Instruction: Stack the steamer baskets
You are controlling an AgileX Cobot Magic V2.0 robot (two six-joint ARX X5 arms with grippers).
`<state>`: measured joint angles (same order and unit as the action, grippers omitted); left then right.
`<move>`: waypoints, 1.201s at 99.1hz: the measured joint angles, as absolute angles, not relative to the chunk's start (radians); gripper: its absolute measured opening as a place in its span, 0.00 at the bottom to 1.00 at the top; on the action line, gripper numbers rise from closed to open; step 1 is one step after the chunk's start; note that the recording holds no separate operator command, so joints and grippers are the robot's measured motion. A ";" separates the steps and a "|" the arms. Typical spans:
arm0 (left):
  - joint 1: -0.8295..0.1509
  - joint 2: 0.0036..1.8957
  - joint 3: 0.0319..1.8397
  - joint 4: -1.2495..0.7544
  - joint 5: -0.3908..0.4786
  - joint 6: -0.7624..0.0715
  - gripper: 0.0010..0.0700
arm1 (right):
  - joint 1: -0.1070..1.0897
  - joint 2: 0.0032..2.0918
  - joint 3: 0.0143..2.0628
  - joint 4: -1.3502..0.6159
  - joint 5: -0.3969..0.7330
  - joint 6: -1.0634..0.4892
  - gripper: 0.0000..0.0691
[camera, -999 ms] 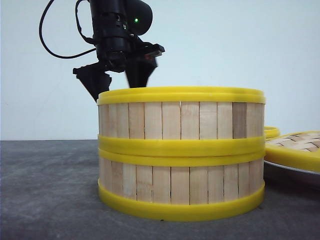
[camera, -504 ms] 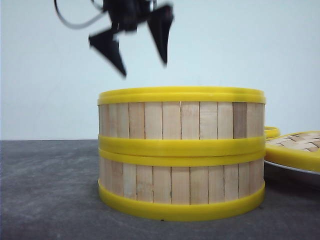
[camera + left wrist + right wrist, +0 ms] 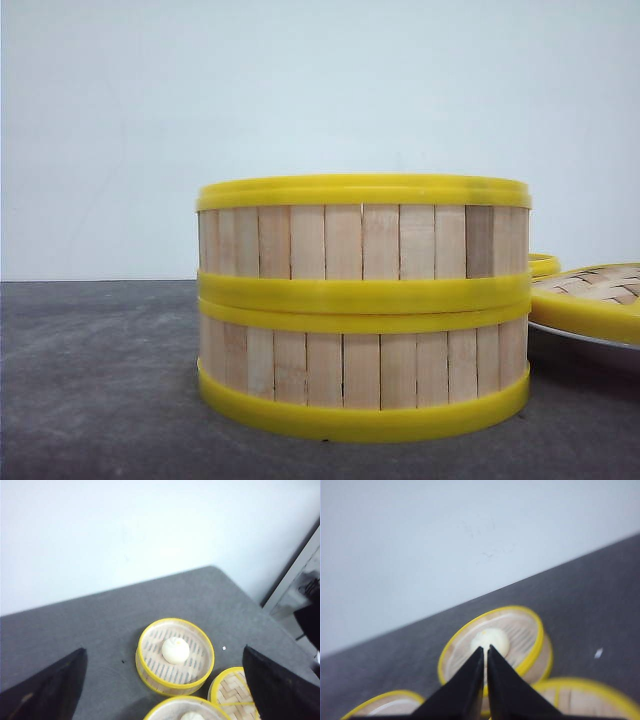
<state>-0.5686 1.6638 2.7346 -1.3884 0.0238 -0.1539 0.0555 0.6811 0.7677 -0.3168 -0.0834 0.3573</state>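
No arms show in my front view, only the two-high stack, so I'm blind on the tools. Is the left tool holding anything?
Observer: No. The left tool is open and empty, up above the table.
Operator: Where's the third basket?
Observer: The third steamer basket stands alone on the table, uncovered, with a white bun inside.

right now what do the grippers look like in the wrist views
Both grippers are matte black with flat, wedge-shaped fingers that taper to points. The left gripper shows two broad dark triangular fingers at the picture's lower corners. The right gripper shows two slim, smooth black blades. Small light markings show on the left gripper's fingers.
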 joint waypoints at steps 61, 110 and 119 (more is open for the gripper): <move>-0.630 1.124 2.416 -1.422 -0.362 -0.118 0.84 | 0.007 1.904 1.836 -0.857 -0.178 0.217 0.51; -0.630 0.781 1.744 -1.379 -0.499 -0.139 0.84 | 0.041 2.103 1.837 -0.888 -0.089 0.226 0.47; -0.630 0.766 1.747 -1.339 -0.500 -0.142 0.84 | 0.041 2.123 1.837 -0.894 -0.080 0.236 0.41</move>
<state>-0.6296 0.7658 1.7466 -1.3388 -0.4995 -0.1425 0.0410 2.1227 1.8366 -0.8940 -0.0795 0.2363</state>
